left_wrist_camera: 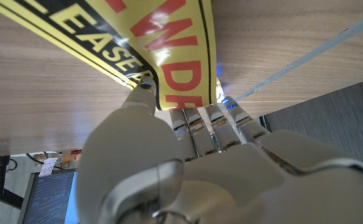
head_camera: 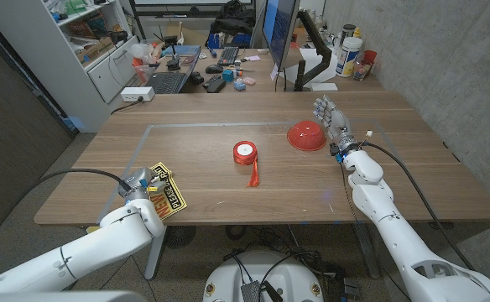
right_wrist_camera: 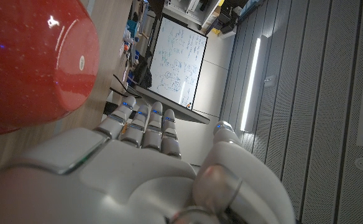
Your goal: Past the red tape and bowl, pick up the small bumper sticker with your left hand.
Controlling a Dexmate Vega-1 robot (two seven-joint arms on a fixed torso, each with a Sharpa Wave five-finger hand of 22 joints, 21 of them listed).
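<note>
The wooden table (head_camera: 228, 193) carried an upturned red bowl (head_camera: 307, 135) at the right and a red tape roll (head_camera: 244, 152) in the middle, its loose end trailing toward the near edge. At the near left corner the left hand (head_camera: 138, 181) pinched the yellow bumper sticker (head_camera: 167, 193) between thumb and fingers (left_wrist_camera: 194, 121). The right hand (head_camera: 332, 116) stood just right of the bowl, fingers straight and holding nothing.

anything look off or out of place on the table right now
The red bowl sits upside down by the right hand. The bumper sticker is bent up where the left hand pinches it, and the red tape trails a loose end.
</note>
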